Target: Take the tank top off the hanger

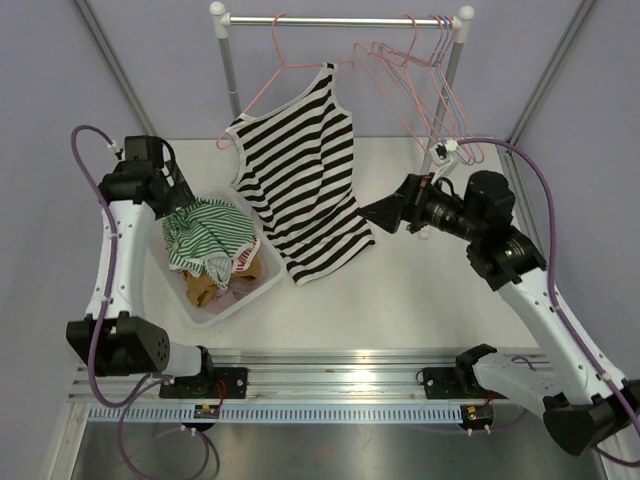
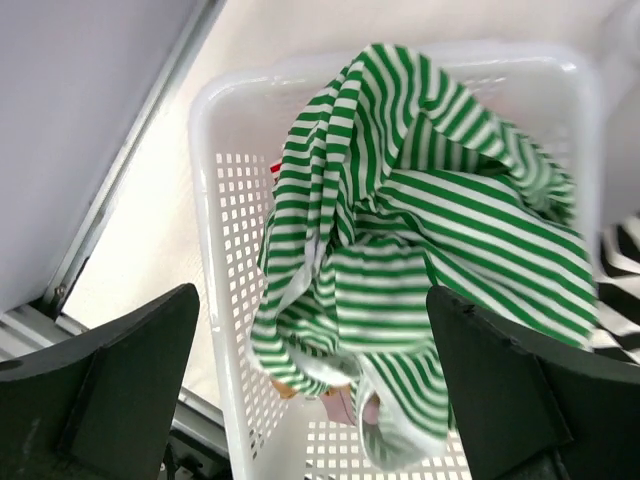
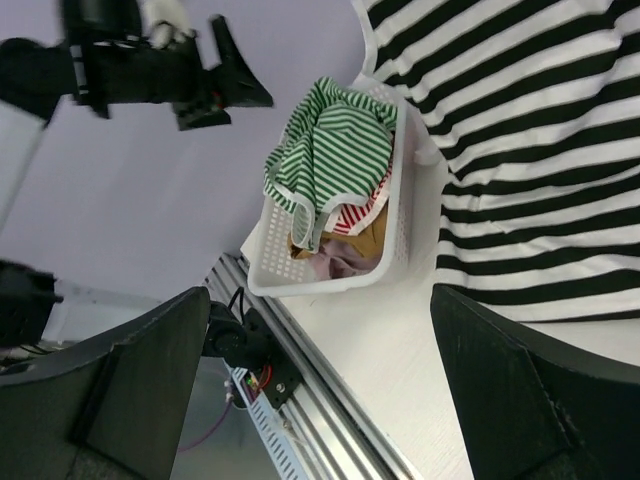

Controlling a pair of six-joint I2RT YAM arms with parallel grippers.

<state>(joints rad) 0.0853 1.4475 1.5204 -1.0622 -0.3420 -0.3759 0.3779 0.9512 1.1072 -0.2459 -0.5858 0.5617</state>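
We judge the task barely begun. The tank top (image 1: 305, 180) is on its hanger (image 1: 265, 90), which hooks over the rail (image 1: 340, 20). One strap sits high near the hook and the other shoulder sags lower on the left, so the garment hangs skewed. Its hem has slumped onto the desk (image 1: 400, 290). All of the removal is left to do: taking hold of the cloth, slipping both straps off the wire and drawing it clear.

Neither claw has hold of anything. The right claw (image 1: 372, 213) is well above the tank top's lower right edge, with its fingers spread wide. The left claw (image 2: 312, 300) hangs over the basket (image 2: 215, 200), also spread apart, above a green shirt (image 2: 430, 240) heaped there.

The tank top is a soft, limp knit in bold black and white bands, and it creases where it meets the desk. The hanger is thin pink wire, smooth and springy by the look of it, and likely to swing when tugged. More wire hangers (image 1: 420, 70) crowd the rail's right end. The basket is white perforated plastic.
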